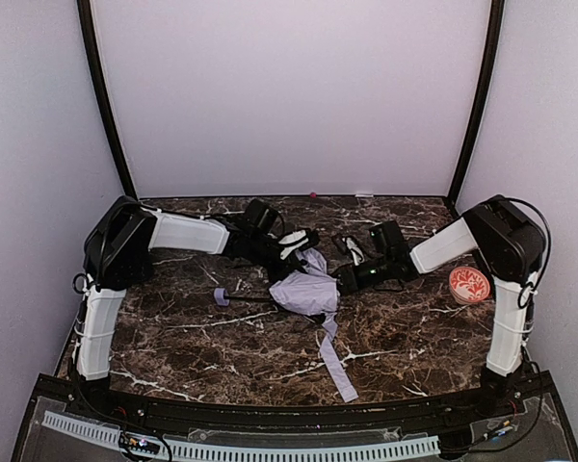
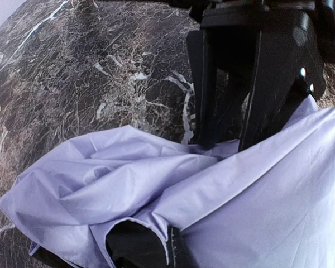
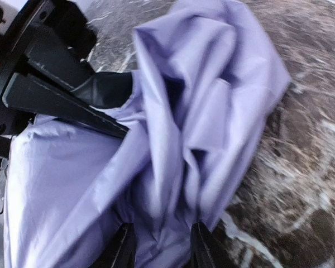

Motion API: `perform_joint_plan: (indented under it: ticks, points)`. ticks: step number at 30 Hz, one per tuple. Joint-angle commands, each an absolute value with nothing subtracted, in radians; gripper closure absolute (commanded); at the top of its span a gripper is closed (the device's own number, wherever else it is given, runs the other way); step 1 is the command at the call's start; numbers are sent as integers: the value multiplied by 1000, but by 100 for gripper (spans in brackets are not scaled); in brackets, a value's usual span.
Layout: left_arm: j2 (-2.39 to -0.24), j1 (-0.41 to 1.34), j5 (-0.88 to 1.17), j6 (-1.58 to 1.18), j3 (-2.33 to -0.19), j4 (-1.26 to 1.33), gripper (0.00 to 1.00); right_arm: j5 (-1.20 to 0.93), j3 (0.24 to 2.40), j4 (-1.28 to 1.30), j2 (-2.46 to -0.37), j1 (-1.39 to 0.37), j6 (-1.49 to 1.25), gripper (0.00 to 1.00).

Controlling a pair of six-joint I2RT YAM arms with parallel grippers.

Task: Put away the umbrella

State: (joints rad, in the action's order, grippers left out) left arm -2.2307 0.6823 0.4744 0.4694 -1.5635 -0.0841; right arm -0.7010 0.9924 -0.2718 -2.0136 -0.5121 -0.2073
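Observation:
The umbrella (image 1: 303, 292) lies crumpled mid-table, its pale lavender fabric bunched up. Its thin black shaft runs left to the small handle (image 1: 222, 295), and the strap (image 1: 335, 361) trails toward the front edge. My left gripper (image 1: 303, 243) is at the fabric's upper edge, shut on a pinch of cloth. In the left wrist view its own fingers are in plain view, their tips pressed into the fabric (image 2: 156, 184). My right gripper (image 3: 163, 245) is on the umbrella's right side, opening around a bunch of fabric (image 3: 206, 111) that fills the gap between its fingers. Black lining (image 2: 137, 243) shows under a fold.
A small red-and-white patterned disc (image 1: 469, 284) lies at the right, near the right arm's elbow. The dark marble table (image 1: 222, 351) is enclosed by white walls at the back and sides. The two grippers are close together over the umbrella.

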Motion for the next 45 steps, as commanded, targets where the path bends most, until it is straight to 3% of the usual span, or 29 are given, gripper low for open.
perform_joint_plan:
  ticks: [1,6,13,16,18,21,29,34,37,39,42,45]
  points:
    - [-2266,665,447,584,-1556,-194,100,-519,922,-250,-1884,-470,-250,64]
    - [-2293,667,462,598,-1591,-248,100,-358,842,-214,-1637,-501,-58,57]
    - [-2293,664,469,595,-1591,-248,100,-232,775,-119,-1484,-719,558,39]
    - [-2294,664,472,597,-1592,-250,100,-219,842,-42,-1524,-750,670,23]
    - [-2295,665,472,594,-1593,-250,100,-238,875,-27,-1553,-762,743,3]
    - [-2298,662,477,591,-1598,-257,100,-243,924,7,-1611,-774,855,0]
    - [-2320,659,492,601,-1640,-297,100,-184,1072,151,-1828,-781,996,16]
    - [-2332,650,512,585,-1686,-321,99,-248,1135,185,-1917,-780,934,41]
    - [-2328,622,574,483,-1741,-305,87,-276,1146,191,-1952,-780,870,57]
    - [-2313,568,583,397,-1752,-256,74,-278,1146,202,-1962,-779,815,67]
    - [-2258,508,527,284,-1729,-158,47,-317,1146,227,-1954,-767,737,76]
    - [-2140,466,418,216,-1626,-32,34,-405,1183,245,-1931,-724,646,81]
